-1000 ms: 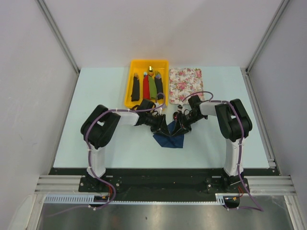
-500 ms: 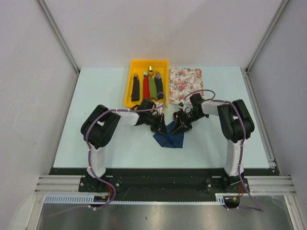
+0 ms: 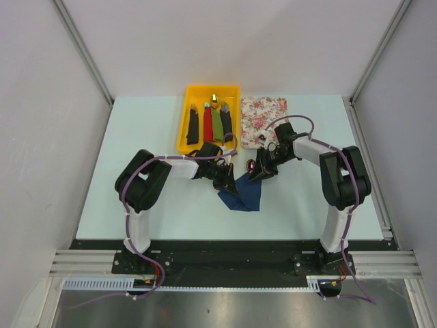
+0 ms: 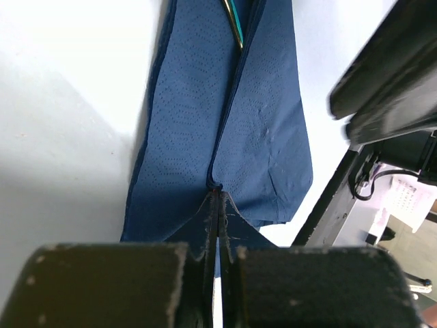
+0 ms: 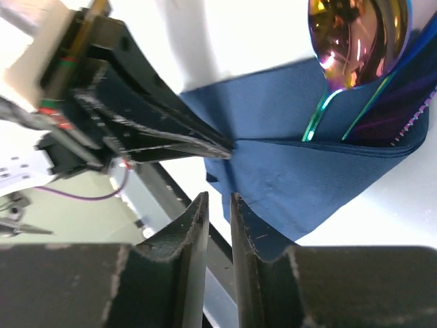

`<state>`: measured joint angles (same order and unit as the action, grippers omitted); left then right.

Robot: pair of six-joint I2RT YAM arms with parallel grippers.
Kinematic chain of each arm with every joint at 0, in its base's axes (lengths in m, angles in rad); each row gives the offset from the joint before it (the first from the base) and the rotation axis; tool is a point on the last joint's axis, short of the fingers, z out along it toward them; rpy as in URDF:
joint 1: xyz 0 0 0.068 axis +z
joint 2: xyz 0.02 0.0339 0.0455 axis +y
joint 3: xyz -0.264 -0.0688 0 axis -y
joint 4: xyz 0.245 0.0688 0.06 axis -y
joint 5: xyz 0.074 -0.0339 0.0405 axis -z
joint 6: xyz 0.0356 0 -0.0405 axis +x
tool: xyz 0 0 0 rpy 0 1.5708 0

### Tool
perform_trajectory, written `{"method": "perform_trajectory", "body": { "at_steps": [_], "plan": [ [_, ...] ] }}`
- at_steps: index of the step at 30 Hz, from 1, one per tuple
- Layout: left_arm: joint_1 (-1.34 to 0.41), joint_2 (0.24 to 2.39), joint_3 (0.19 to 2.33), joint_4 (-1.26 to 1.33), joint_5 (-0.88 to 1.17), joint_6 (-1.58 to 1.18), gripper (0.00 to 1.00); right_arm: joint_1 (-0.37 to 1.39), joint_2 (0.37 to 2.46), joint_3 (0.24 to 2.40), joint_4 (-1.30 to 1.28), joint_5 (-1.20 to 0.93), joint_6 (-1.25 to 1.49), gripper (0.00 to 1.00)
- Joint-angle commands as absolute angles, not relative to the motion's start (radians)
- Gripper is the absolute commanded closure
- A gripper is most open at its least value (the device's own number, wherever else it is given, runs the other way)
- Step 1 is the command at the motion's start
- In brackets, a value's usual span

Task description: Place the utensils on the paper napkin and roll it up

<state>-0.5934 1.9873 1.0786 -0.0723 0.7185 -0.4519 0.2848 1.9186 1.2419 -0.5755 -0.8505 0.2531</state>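
Paper napkin [image 3: 247, 195] | mid-desk [image 3: 136, 137], folded over utensils [image 5: 351, 41] | left end effector [image 4: 217, 203] pinched tight on its fold | right end effector [image 5: 218, 212] slightly parted, seemingly empty | step: rolling | next: right must catch the loose edge.

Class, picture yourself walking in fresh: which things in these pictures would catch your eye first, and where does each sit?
The bright yellow tray at the far side of the table stands out, with a flowered mat beside it. At the centre, the left claw pinches a fold of the blue napkin, and a spoon with a rainbow sheen pokes from it.
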Motion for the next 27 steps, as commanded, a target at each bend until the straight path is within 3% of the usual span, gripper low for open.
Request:
{"method": "perform_trajectory", "body": {
  "at_steps": [1,27],
  "plan": [
    [-0.601,1.956,1.095,-0.117,0.658,-0.393,1.0,0.321,1.922,1.275,-0.626,-0.746,0.203,0.77],
    [-0.652,1.893,1.052,-0.13,0.584,-0.353,1.0,0.373,1.977,1.307,-0.56,-0.601,0.224,0.8]
  ]
}}
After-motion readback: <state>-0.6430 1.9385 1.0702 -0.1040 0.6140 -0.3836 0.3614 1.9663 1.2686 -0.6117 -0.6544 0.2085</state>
